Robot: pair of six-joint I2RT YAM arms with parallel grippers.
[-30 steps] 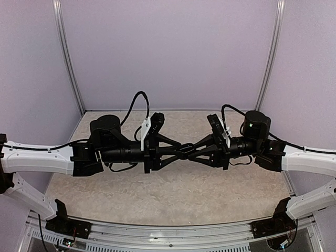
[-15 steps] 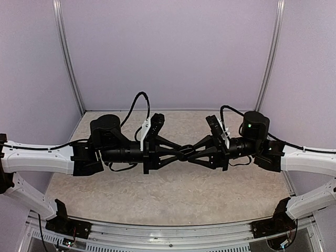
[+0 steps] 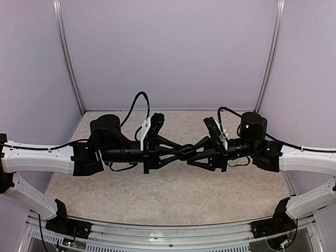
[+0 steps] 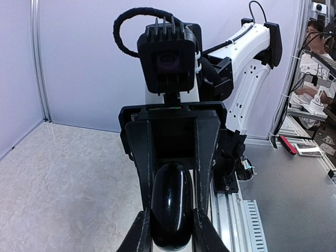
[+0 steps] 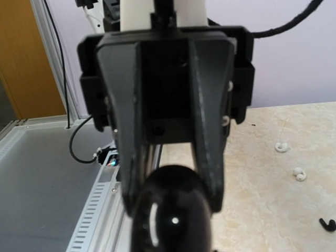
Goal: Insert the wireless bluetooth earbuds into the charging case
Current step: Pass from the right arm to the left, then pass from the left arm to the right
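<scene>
- We see the left gripper [image 4: 172,226] with its jaws clamped on the near end of a glossy black case [image 4: 170,202].
- The right gripper [image 3: 184,153] meets it tip to tip. Its jaws stand slightly apart astride the case's other end, and we cannot tell whether they press on it.
- The case is oblong. Its long axis runs from one gripper toward the other, and it is held in the air over the table [image 4: 63,184].
- The right wrist view shows two white earbuds [image 5: 282,147] [image 5: 299,175] lying near each other on the table. A black earbud [image 5: 327,224] lies apart from them at the frame's edge.
- The earbuds are too small for us to tell which way their stems point.
</scene>
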